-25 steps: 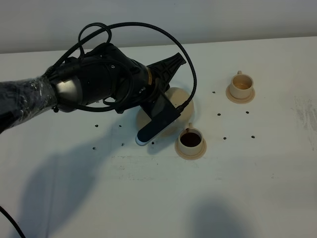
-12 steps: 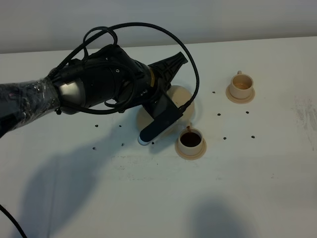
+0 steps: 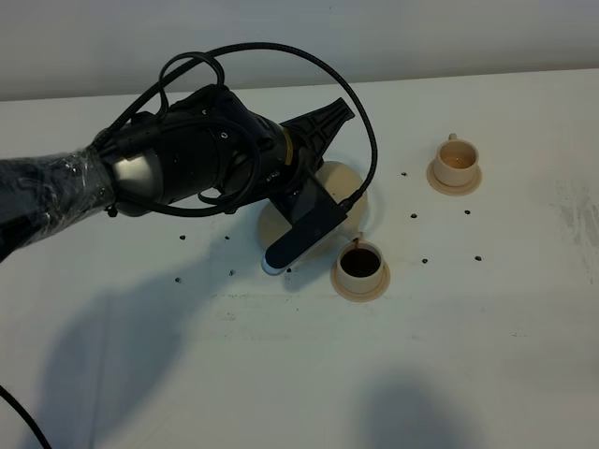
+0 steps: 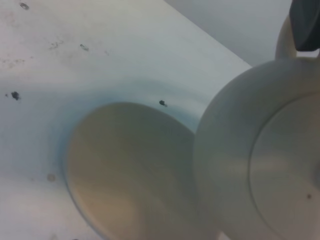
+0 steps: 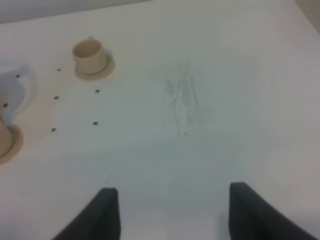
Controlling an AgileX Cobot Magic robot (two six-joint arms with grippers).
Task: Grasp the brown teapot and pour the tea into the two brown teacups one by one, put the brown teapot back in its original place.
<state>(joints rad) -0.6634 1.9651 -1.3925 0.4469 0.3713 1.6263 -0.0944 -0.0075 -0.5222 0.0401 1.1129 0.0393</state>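
Note:
My left gripper (image 3: 318,131) is shut on the loop handle of the brown teapot (image 4: 260,150); one black finger (image 4: 305,22) shows on the handle in the left wrist view. The pot hangs just above the flat round tray (image 4: 125,175), beside the near teacup (image 3: 360,265), which holds dark tea. In the high view the arm hides most of the pot and tray (image 3: 270,223). The far teacup (image 3: 456,161) stands on its saucer at the back right and also shows in the right wrist view (image 5: 90,52). My right gripper (image 5: 170,215) is open and empty over bare table.
The white table (image 3: 468,355) has small dark screw holes around the cups. A black cable (image 3: 281,51) loops above the left arm. The near cup's saucer (image 5: 7,142) shows at the edge of the right wrist view. The right arm is out of the high view.
The left arm with the teapot has shifted slightly to the right toward the near cup, then held still. The cups have not moved.

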